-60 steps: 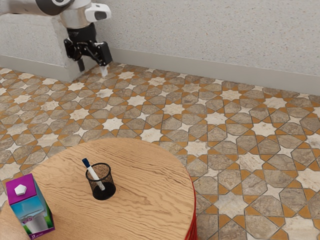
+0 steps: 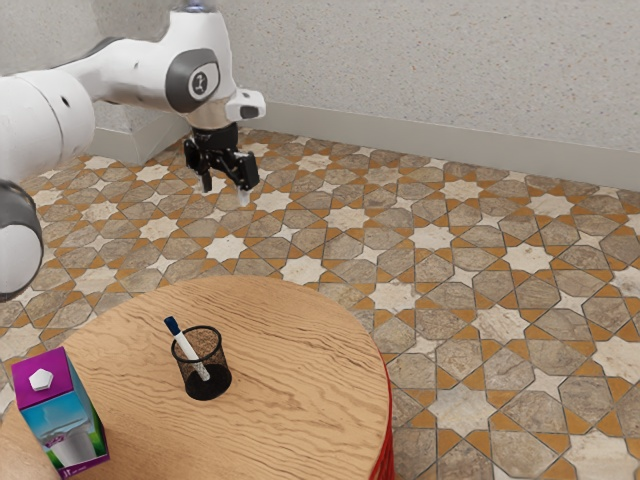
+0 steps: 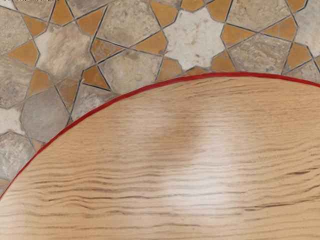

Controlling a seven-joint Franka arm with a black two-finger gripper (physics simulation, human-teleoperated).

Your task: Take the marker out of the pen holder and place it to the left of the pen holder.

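The jaws are spread apart, higher than the counter point(image 2: 300, 390); the marker point(image 2: 187, 344) leans in the pen holder point(image 2: 218, 365), blue end up; a box point(image 2: 62, 412) stands apart.

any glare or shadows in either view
Wrist view: pale glare washes over the tabletop, with a darker, soft-edged patch beside it, possibly a shadow; exterior view: soft, fairly even light, no strong glare on the wood, no hard shadow by the pen holder.
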